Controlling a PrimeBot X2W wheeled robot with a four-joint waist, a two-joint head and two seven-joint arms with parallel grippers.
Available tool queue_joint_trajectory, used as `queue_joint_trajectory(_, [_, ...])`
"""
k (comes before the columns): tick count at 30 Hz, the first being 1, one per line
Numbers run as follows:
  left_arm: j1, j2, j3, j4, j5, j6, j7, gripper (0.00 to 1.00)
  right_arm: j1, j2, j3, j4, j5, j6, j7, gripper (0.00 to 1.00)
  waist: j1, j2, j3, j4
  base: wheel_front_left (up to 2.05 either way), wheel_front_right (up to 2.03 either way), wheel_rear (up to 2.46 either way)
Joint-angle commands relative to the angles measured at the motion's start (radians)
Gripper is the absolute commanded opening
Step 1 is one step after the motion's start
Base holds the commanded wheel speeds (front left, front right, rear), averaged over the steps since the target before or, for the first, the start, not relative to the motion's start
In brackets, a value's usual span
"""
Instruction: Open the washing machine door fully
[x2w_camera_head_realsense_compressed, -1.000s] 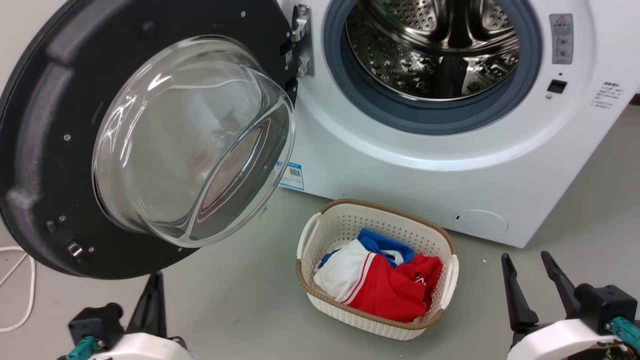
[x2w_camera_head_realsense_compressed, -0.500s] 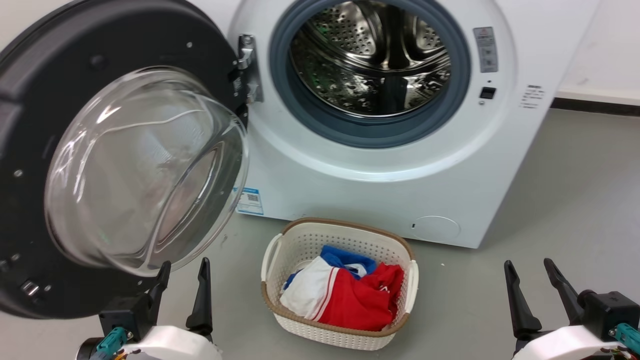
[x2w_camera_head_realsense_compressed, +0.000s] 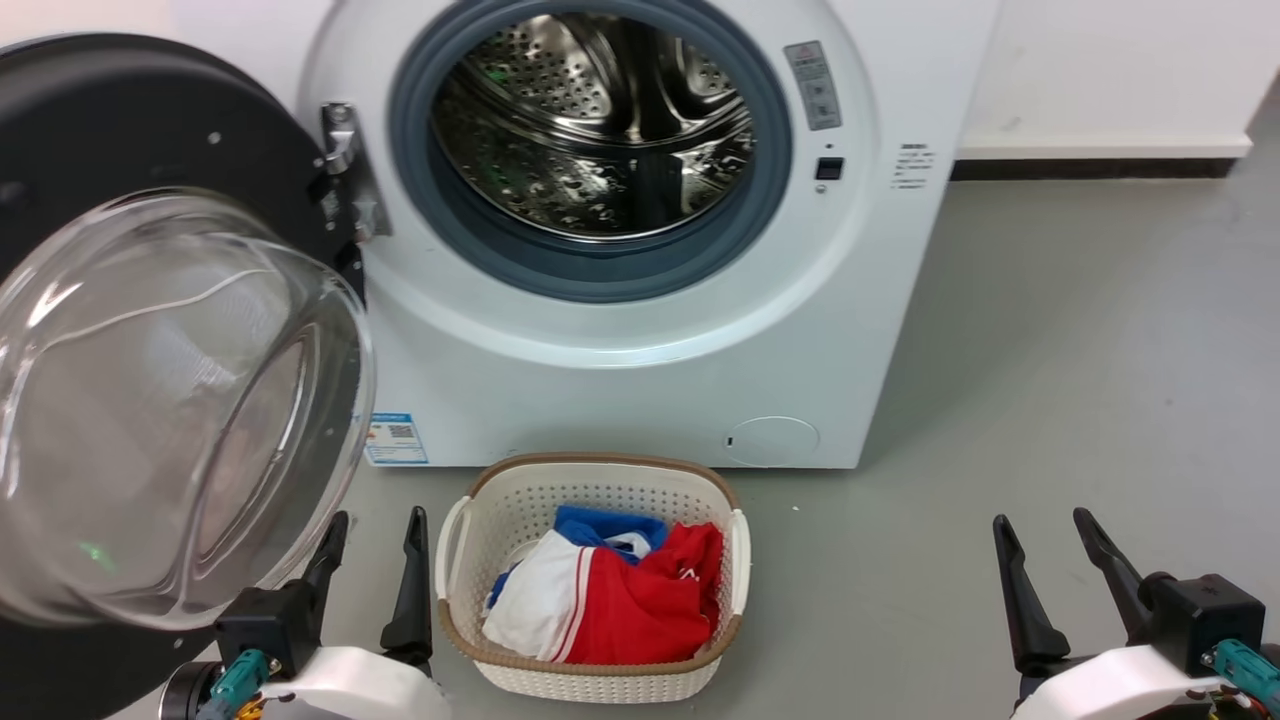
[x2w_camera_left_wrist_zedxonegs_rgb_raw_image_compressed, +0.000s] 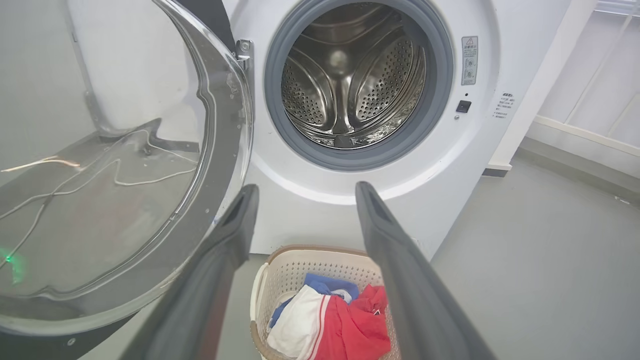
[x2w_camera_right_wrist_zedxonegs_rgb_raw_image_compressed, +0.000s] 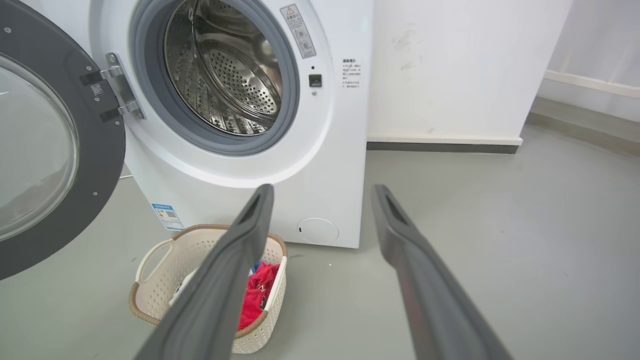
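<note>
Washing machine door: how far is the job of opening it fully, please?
Done: the washing machine door stands wide open on its hinge, the drum fully exposed. In hand: nothing; the left gripper and right gripper are open and empty. Left: perhaps nothing, though I cannot tell if the hinge allows more swing.

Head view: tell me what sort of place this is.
Probably a laundry corner: a white front-loading washing machine with its door swung open, a laundry basket of clothes before it, bare grey floor and plain white wall.
</note>
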Motion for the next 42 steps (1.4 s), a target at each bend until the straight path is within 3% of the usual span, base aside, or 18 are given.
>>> queue_joint_trajectory(1, [-0.013, 0.006, -0.002, 0.004, 0.008, 0.002, -0.005, 1.0, 0.003, 0.001, 0.001, -0.006, 0.0, 0.0, 0.001, 1.0, 0.0, 0.0, 0.001, -0.02, 0.0, 0.0, 0.0])
queue_joint_trajectory(10, [-0.013, 0.025, -0.017, 0.027, 0.038, 0.021, 0.004, 1.0, 0.007, 0.001, 0.007, -0.007, 0.013, 0.0, -0.006, 1.0, 0.0, 0.0, 0.011, -0.065, 0.0, 0.0, 0.0])
queue_joint_trajectory(29, [-0.009, 0.04, -0.022, 0.021, 0.039, 0.041, 0.013, 1.0, -0.014, 0.001, 0.009, 0.016, 0.019, 0.0, -0.033, 1.0, 0.0, 0.0, 0.016, -0.061, 0.0, 0.0, 0.0])
queue_joint_trajectory(30, [-0.002, 0.036, -0.022, 0.023, 0.039, 0.04, 0.013, 0.0, -0.009, 0.0, 0.009, 0.015, 0.015, 0.0, -0.027, 0.0, 0.0, 0.0, 0.016, -0.061, 0.0, 0.0, 0.0])
queue_joint_trajectory(33, [0.01, 0.022, -0.021, 0.036, 0.024, 0.036, 0.016, 0.0, 0.001, 0.0, 0.013, 0.032, 0.03, 0.0, -0.029, 0.0, 0.0, 0.0, 0.016, -0.061, 0.0, 0.0, 0.0])
queue_joint_trajectory(42, [-0.006, -0.009, 0.028, 0.052, -0.126, -0.008, 0.049, 0.0, -0.029, -0.011, 0.012, 0.065, 0.233, 0.0, -0.02, 0.0, 0.0, 0.0, 0.017, -0.058, 0.0, 0.0, 0.0])
